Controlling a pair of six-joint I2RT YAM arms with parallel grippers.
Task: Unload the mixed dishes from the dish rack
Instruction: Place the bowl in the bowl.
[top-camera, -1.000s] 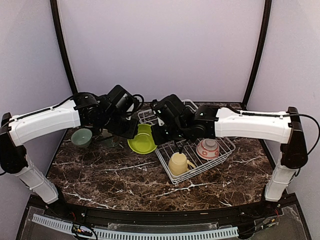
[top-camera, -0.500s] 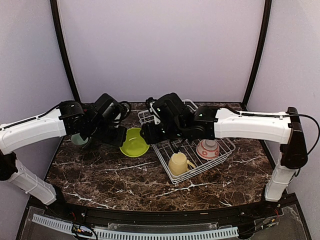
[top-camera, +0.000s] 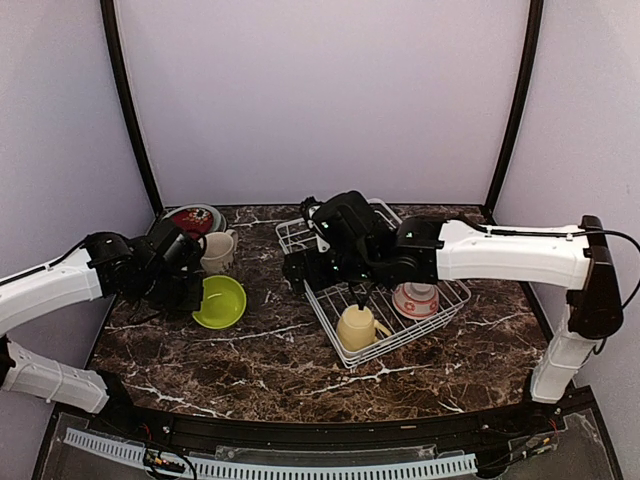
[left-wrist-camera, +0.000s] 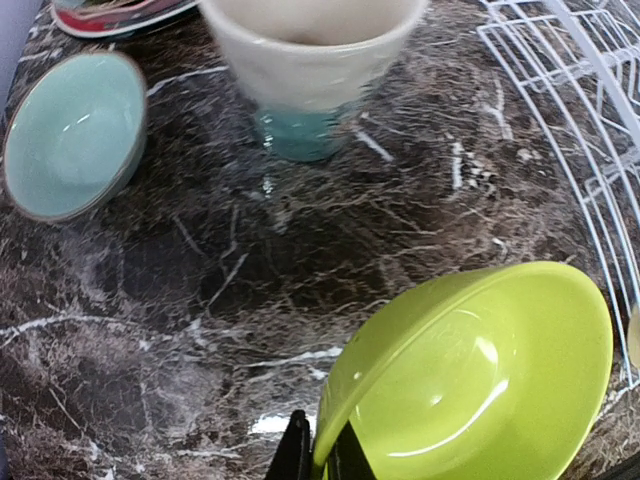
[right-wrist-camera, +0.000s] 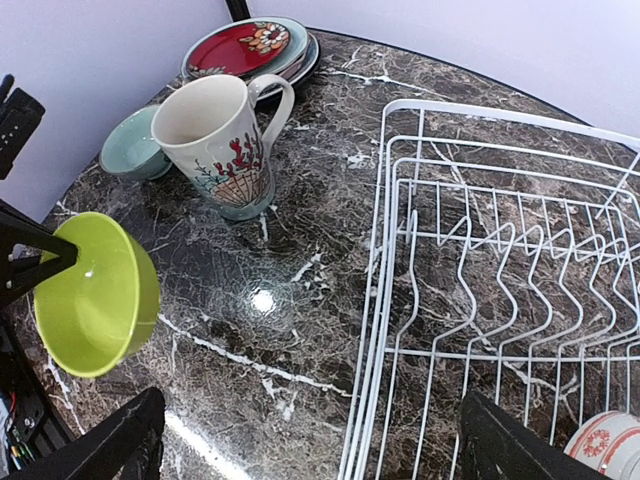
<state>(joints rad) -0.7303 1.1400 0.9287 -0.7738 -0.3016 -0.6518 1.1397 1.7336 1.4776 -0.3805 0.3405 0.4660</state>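
At the table's (left-wrist-camera: 200, 280) left, the left pincer (left-wrist-camera: 318, 455) grips the tilted lime bowl (left-wrist-camera: 480, 380) by its rim; level it, then set it clear of the mug (right-wrist-camera: 215, 145). The right pincer (right-wrist-camera: 310, 445) gapes empty at the dish rack's (right-wrist-camera: 480, 200) edge.

White arm shells (top-camera: 510, 250), black joints (top-camera: 597, 290), thin black cables (top-camera: 618, 238), black fingers (right-wrist-camera: 120, 440)

Three bowls (top-camera: 219, 301), two mugs (top-camera: 357, 327), one dish rack (top-camera: 447, 305), one plate stack (top-camera: 192, 218).
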